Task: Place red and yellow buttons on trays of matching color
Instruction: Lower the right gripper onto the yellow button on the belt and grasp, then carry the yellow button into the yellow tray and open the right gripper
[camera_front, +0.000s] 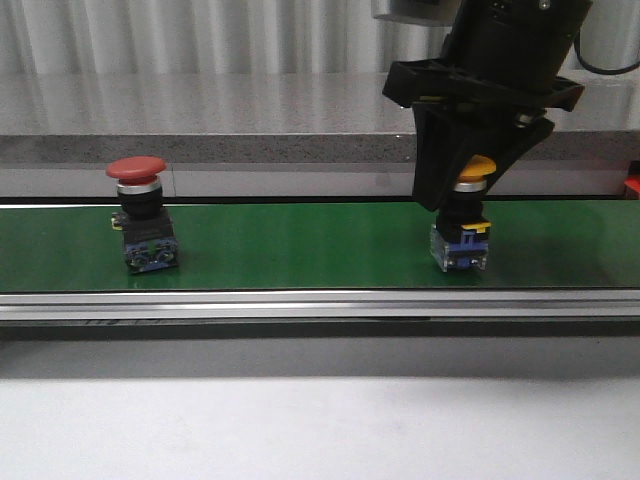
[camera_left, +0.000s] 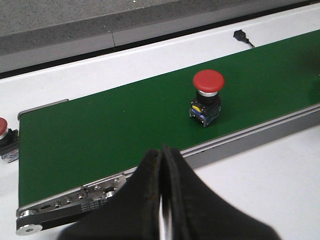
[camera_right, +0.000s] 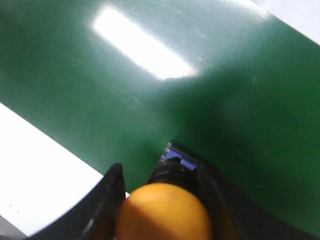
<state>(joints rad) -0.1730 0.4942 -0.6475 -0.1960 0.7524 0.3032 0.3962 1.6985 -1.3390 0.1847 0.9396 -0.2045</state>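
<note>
A yellow button (camera_front: 476, 168) stands on the green belt (camera_front: 300, 245) at the right. My right gripper (camera_front: 468, 192) comes down from above with its black fingers pressed on either side of the cap. In the right wrist view the yellow button (camera_right: 167, 212) fills the gap in the right gripper (camera_right: 162, 187). A red button (camera_front: 138, 170) stands upright on the belt at the left, untouched. The left wrist view shows this red button (camera_left: 208, 82) well ahead of my left gripper (camera_left: 162, 152), which is shut and empty over the belt's near rail. No trays are in view.
A second red button (camera_left: 2, 127) sits off the belt's end on the white table. A black plug (camera_left: 241, 36) lies beyond the belt. A metal rail (camera_front: 320, 303) runs along the belt's front edge. A small red object (camera_front: 632, 187) shows at the far right.
</note>
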